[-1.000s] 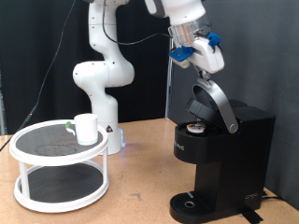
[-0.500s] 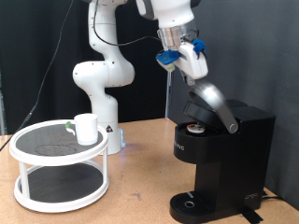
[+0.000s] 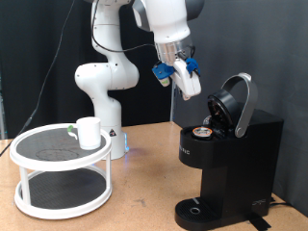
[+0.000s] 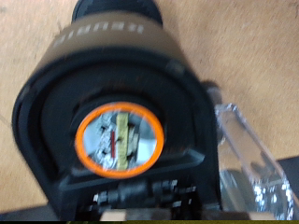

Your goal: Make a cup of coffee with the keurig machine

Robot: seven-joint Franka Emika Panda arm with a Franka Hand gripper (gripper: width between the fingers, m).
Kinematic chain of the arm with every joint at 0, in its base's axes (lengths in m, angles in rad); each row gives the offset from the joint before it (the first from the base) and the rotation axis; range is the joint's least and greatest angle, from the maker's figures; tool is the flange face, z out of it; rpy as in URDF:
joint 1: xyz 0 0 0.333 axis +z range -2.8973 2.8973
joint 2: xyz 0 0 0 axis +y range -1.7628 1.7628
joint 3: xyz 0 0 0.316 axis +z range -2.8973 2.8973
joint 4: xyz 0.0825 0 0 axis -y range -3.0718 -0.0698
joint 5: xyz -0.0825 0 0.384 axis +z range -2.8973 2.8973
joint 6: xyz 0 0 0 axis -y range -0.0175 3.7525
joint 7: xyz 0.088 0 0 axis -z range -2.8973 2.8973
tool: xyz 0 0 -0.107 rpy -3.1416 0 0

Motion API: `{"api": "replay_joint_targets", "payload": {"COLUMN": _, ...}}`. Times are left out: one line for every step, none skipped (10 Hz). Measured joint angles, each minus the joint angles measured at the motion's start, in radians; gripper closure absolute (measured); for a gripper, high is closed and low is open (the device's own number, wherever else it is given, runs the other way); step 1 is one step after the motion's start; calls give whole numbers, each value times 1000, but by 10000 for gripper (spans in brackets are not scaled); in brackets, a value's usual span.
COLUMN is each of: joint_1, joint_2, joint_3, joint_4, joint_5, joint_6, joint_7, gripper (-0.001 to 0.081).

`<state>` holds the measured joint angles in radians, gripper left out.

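The keurig machine [image 3: 226, 159] stands upright at the exterior view's right on the wooden worktop [image 3: 144, 192], its front with the small white logo facing the exterior view's left. Its hinged lid [image 3: 238, 101] is raised and tilted back, so the brew chamber lies exposed. Inside the chamber you can see a pod [image 3: 203, 132]; in the wrist view the pod [image 4: 120, 140] shows an orange rim and a foil top. Lettering on the machine's front edge in the wrist view is too blurred to read.

The hand [image 3: 187, 85] hangs in the air above and to the exterior view's left of the open lid, apart from it, with the fingers angled downward. The fingers are together; nothing shows between them.

The cup [image 3: 89, 132] stands upright on the top tier of the white two-tier round rack [image 3: 60, 173] at the exterior view's left, well apart from the machine.
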<state>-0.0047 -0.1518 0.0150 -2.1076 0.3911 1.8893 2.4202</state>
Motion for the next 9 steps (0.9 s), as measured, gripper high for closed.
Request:
{"api": "replay_joint_targets", "payload": {"joint_1": 0, "joint_2": -5, "joint_3": -5, "joint_4": 1, "joint_5": 59, "joint_6": 7, "joint_7": -44, "gripper": 806}}
{"api": "replay_joint_targets", "payload": {"joint_1": 0, "joint_2": -13, "joint_3": -7, "joint_4": 6, "joint_5": 129, "joint_6": 10, "joint_7": -95, "gripper": 806}}
{"api": "replay_joint_targets", "payload": {"joint_1": 4, "joint_2": -18, "joint_3": -6, "joint_4": 20, "joint_5": 205, "joint_6": 19, "joint_7": -146, "gripper": 806}}
{"api": "replay_joint_targets", "payload": {"joint_1": 12, "joint_2": -19, "joint_3": -2, "joint_4": 40, "joint_5": 270, "joint_6": 21, "joint_7": -182, "gripper": 806}}
{"api": "replay_joint_targets", "payload": {"joint_1": 20, "joint_2": -18, "joint_3": 3, "joint_4": 59, "joint_5": 309, "joint_6": 21, "joint_7": -199, "gripper": 806}}
{"api": "replay_joint_targets", "payload": {"joint_1": 29, "joint_2": -13, "joint_3": 11, "joint_4": 81, "joint_5": 327, "joint_6": 20, "joint_7": -200, "gripper": 806}}
{"api": "replay_joint_targets", "payload": {"joint_1": 38, "joint_2": -6, "joint_3": 26, "joint_4": 105, "joint_5": 328, "joint_6": 20, "joint_7": -195, "gripper": 806}}
{"api": "replay_joint_targets", "payload": {"joint_1": 46, "joint_2": 0, "joint_3": 44, "joint_4": 126, "joint_5": 324, "joint_6": 20, "joint_7": -189, "gripper": 806}}
{"api": "replay_joint_targets", "payload": {"joint_1": 53, "joint_2": 5, "joint_3": 63, "joint_4": 145, "joint_5": 317, "joint_6": 20, "joint_7": -172, "gripper": 806}}
